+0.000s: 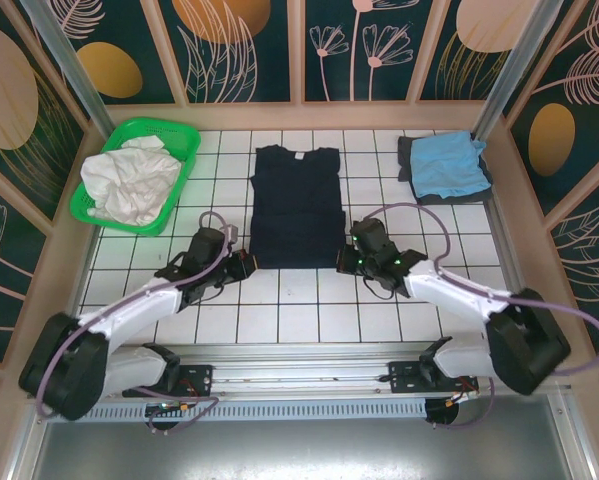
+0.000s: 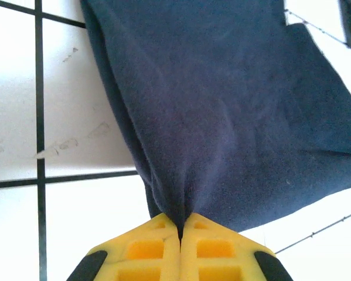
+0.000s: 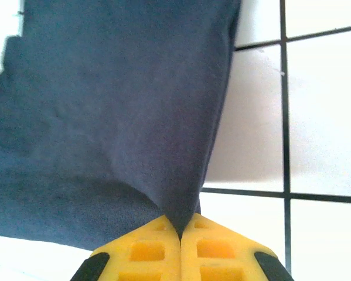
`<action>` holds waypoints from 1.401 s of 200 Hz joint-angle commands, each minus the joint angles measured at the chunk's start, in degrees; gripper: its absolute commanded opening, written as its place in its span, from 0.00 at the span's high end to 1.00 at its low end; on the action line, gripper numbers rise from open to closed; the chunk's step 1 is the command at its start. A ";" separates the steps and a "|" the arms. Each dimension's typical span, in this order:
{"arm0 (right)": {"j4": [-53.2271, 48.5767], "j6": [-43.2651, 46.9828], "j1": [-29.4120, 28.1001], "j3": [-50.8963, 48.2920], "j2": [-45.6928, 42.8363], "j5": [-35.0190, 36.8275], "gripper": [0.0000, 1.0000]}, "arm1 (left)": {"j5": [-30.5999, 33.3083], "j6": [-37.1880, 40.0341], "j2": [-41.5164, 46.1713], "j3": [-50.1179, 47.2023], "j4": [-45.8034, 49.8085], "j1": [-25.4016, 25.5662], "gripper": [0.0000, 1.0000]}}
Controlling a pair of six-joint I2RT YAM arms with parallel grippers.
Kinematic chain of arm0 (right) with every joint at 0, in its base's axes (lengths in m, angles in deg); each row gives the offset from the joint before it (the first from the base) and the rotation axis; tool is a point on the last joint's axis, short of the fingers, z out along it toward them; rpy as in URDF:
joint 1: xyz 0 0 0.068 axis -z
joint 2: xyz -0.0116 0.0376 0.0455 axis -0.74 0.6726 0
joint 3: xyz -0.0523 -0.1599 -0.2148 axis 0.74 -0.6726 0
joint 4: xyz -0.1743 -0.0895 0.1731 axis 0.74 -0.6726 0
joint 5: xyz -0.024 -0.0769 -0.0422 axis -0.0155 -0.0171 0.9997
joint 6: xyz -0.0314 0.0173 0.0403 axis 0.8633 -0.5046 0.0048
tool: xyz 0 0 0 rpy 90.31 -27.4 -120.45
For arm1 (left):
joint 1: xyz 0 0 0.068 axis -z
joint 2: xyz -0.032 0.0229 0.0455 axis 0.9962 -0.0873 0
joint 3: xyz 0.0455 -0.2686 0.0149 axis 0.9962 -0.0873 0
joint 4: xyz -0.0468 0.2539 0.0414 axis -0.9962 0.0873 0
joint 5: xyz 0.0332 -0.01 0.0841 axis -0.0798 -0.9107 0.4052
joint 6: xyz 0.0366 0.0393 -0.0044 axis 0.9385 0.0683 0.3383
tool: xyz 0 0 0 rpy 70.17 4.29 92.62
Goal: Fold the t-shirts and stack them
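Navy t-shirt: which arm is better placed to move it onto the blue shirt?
Probably right. The right fingers pinch the navy t-shirt's near right corner, and the light blue t-shirt lies far right, that arm's side. The left fingers hold the other corner.

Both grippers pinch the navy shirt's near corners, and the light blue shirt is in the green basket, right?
Wrong on the basket: in the top external view the light blue shirt lies on a dark grey one, far right. The rest holds.
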 commanded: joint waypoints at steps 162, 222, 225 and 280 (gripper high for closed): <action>-6.25 13.67 17.37 40.00 27.25 -14.62 1.00 | 6.52 7.11 -30.24 43.75 12.23 -10.15 1.00; -11.76 15.79 21.18 59.94 46.57 -19.74 1.00 | -0.98 10.27 -48.71 61.00 15.89 -15.03 1.00; -11.99 15.79 21.35 60.94 47.36 -19.86 1.00 | -1.23 10.27 -49.50 62.24 16.38 -15.23 1.00; -16.93 15.49 24.04 75.95 61.04 -20.35 0.85 | -3.48 12.20 -66.83 82.25 24.65 -17.23 0.66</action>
